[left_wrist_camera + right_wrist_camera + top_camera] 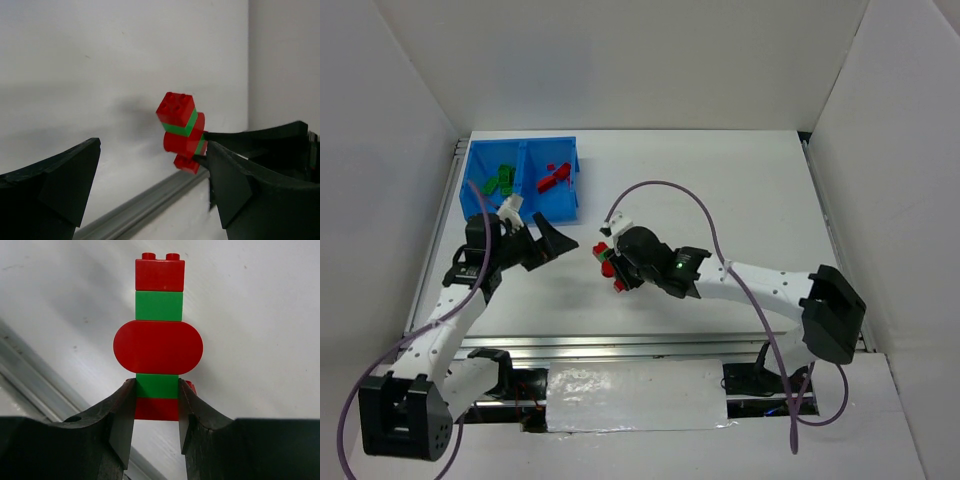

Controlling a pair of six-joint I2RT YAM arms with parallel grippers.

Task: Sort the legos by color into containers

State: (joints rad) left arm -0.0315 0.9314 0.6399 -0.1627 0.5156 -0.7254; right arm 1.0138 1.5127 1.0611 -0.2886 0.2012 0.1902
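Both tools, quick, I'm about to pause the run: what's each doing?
Left tool: open, empty.
Right tool: closed on a stack of red and green legos.

One overhead view, two close wrist views.
The top camera sits high behind the arm bases and looks down over the whole table [740, 190] and blue bin [560, 200]. The left wrist camera looks low across the table, past the left gripper [152, 145], at the brick stack [181, 131] a little way off. The right wrist camera looks along the right gripper [157, 385], very near that stack. All three views share it.
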